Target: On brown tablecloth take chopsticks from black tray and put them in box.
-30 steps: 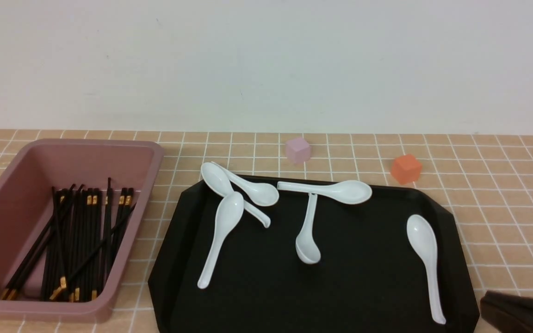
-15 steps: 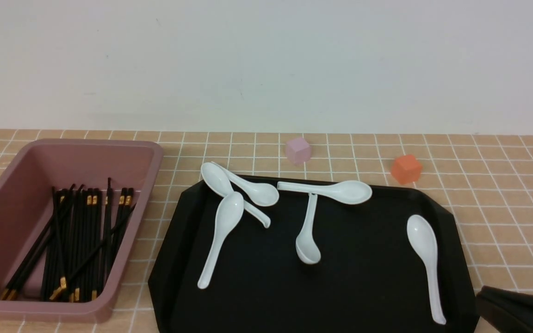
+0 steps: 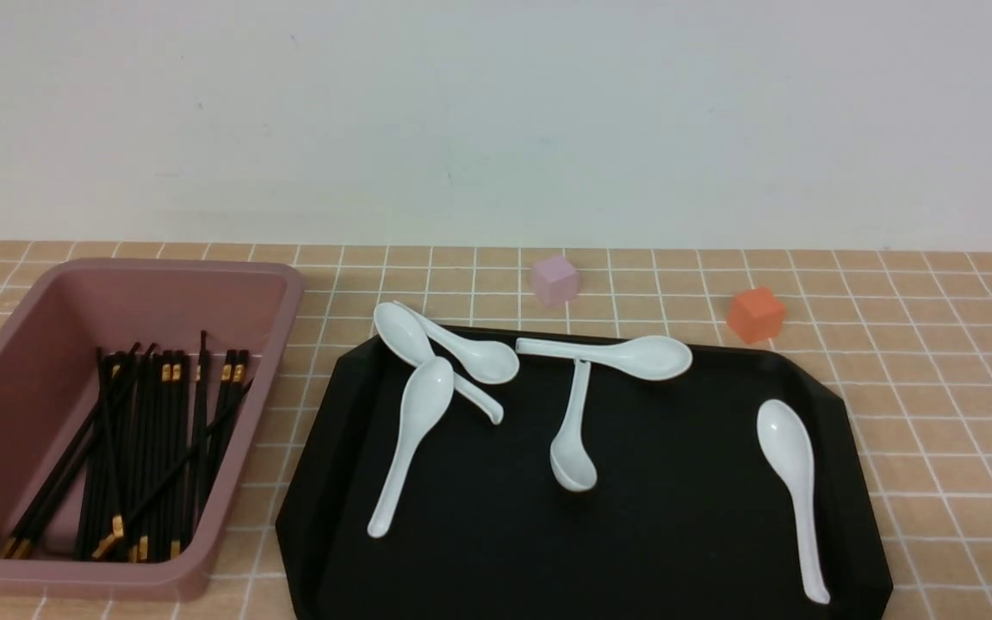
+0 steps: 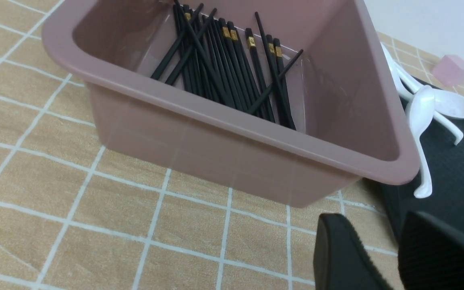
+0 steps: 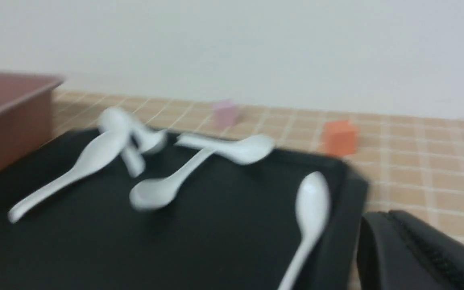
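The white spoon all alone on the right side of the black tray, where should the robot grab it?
Probably mid-handle: that part of the spoon is narrow, while its bowl is wide. Come from above, jaws closing across the handle, since it lies lengthwise beside the tray's raised side.

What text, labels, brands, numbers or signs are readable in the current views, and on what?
None readable.
Gold bands on the chopsticks: small marks in the left wrist view, too small to read.
Box, tray, spoons, cubes: no text seen.
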Robot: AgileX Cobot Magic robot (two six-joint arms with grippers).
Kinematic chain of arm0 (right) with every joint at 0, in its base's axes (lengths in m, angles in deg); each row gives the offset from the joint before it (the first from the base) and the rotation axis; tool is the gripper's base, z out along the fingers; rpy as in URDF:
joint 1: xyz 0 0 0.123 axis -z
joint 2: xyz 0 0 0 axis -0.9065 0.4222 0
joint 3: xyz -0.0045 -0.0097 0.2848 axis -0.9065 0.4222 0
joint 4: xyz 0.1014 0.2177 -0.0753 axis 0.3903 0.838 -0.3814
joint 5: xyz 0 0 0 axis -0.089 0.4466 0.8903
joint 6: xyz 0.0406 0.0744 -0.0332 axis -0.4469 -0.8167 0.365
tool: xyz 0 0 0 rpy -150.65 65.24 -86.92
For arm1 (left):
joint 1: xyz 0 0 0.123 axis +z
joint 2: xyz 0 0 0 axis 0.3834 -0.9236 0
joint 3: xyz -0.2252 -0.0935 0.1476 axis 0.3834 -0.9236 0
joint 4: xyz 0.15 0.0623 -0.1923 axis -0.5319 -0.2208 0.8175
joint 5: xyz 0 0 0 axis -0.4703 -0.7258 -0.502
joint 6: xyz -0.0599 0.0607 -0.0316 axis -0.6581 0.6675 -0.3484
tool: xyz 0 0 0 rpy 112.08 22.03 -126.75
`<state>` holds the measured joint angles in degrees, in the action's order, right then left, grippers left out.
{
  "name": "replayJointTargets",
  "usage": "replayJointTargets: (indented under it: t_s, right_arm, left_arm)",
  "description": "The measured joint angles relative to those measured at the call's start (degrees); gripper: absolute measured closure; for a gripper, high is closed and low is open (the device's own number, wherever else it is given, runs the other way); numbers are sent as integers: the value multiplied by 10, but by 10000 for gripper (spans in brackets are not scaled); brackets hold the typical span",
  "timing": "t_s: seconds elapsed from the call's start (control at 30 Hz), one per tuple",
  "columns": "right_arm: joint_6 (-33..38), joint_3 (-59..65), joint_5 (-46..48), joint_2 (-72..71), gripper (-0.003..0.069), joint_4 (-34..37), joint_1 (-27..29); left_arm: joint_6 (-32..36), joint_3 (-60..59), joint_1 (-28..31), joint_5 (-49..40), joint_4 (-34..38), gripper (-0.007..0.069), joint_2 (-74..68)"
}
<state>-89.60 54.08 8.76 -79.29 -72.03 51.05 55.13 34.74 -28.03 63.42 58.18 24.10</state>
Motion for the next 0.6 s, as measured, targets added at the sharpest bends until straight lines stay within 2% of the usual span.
replayJointTargets:
  t_s: [0.2, 0.33, 0.6]
  right_arm:
    - [1, 0, 65, -13, 622, 0, 20]
    - [4, -1, 142, -13, 616, -8, 20]
    - [4, -3, 156, -13, 607, -13, 20]
  left_arm:
    - [0, 0, 0, 0, 0, 386, 0]
    - [0, 0, 0, 0, 0, 386, 0]
    - [0, 0, 0, 0, 0, 386, 0]
